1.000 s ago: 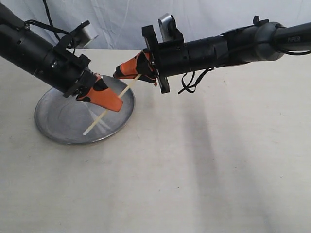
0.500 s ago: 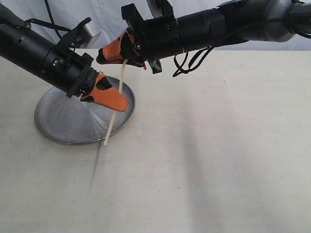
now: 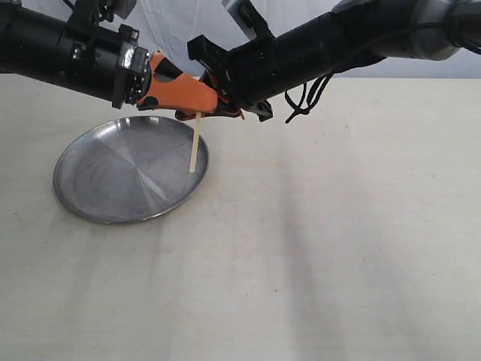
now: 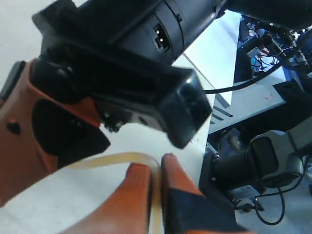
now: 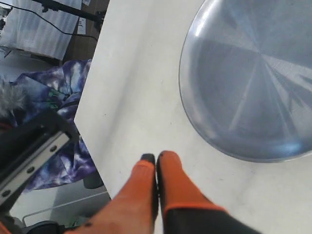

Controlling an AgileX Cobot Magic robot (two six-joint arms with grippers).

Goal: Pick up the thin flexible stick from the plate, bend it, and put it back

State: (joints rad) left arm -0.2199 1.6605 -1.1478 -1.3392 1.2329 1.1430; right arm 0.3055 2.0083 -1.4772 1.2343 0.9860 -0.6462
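Observation:
The thin flexible stick [image 3: 195,147] hangs almost upright over the right side of the silver plate [image 3: 98,188], its lower end just above the dish. My left gripper [image 3: 213,100] and right gripper [image 3: 188,113] meet tip to tip at its top. In the left wrist view the left gripper [image 4: 156,168] is shut on the stick [image 4: 112,158], which curves over sharply toward the right gripper's orange finger [image 4: 29,146]. The right gripper [image 5: 156,157] shows its fingers pressed together. The stick itself is hidden in that view. The plate [image 5: 253,87] lies bare below.
The plate sits at the left on a pale cloth-covered table [image 3: 338,241]. A white backdrop hangs behind. Both black arms cross above the plate's far rim. Beyond the table edge stand equipment and cables [image 4: 263,161].
Only the left gripper has risen. The left gripper has swung up to the right gripper, still closed on the stick. The stick's lower end has lifted off the plate's rim.

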